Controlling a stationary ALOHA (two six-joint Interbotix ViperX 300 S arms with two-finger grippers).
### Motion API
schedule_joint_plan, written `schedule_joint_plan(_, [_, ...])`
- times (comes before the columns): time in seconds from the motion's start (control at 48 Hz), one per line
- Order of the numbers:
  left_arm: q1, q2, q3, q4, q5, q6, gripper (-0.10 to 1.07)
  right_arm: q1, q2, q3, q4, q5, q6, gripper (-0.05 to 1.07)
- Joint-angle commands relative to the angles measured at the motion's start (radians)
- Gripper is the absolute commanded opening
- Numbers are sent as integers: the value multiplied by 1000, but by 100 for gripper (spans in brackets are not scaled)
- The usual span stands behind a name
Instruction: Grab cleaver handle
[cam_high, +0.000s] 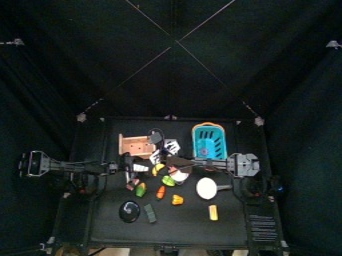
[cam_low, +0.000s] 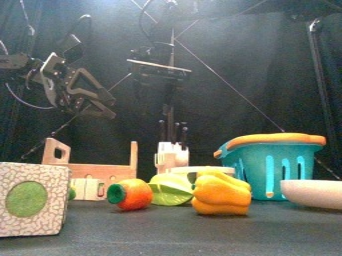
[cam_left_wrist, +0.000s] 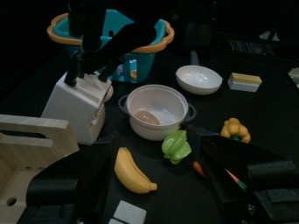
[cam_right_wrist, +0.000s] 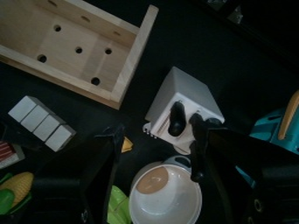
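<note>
The right fingers (cam_right_wrist: 149, 144) are spread wide and nothing is held between them. They are seen from the right wrist view directly over the white knife block (cam_right_wrist: 181, 109), and the black cleaver handle (cam_right_wrist: 177, 120) sticking out of the block lies between the two fingers, slightly nearer to one of them. No contact with the handle can be seen. In the left wrist view the right fingers (cam_left_wrist: 103, 63) are shown coming down on the knife block (cam_left_wrist: 79, 103) from above, with dark handles (cam_left_wrist: 93, 77) at the top of the block just under the fingertips.

Just beside the fingers, on the side away from the block, a white bowl (cam_right_wrist: 163, 194) with a brownish inside is placed. A green vegetable (cam_right_wrist: 117, 208) is found next to this bowl. Beyond the block a wooden rack (cam_right_wrist: 82, 48) with holes lies on the desk (cam_right_wrist: 222, 52), and a row of small white cubes (cam_right_wrist: 38, 121) is seen near it. A teal basket (cam_right_wrist: 286, 122) with an orange rim is found at the far side of the block.

The left fingers (cam_left_wrist: 152, 188) are seen high over the desk, well apart from the block, above a banana (cam_left_wrist: 135, 171); they are parted and empty. A second white bowl (cam_left_wrist: 198, 79) and a yellow pepper (cam_left_wrist: 237, 129) lie further out.
</note>
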Motion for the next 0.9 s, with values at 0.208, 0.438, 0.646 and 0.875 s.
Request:
schedule_joint_plan(0.208, [-2, -2, -8, 0, -6, 2, 95, -3, -58, 75, -69, -34, 150, 95])
schedule_joint_plan(0.438, [0, -2, -8, 0, -5, 2, 95, -8, -81, 150, -43, -144, 201, 95])
schedule_joint_plan(0.646, [2, -2, -6, 0, -6, 2, 95, -21, -91, 176, -78, -170, 253, 95])
schedule_joint_plan(0.875, [2, -2, -6, 0, -6, 2, 95, -25, -89, 164, -86, -160, 259, 94])
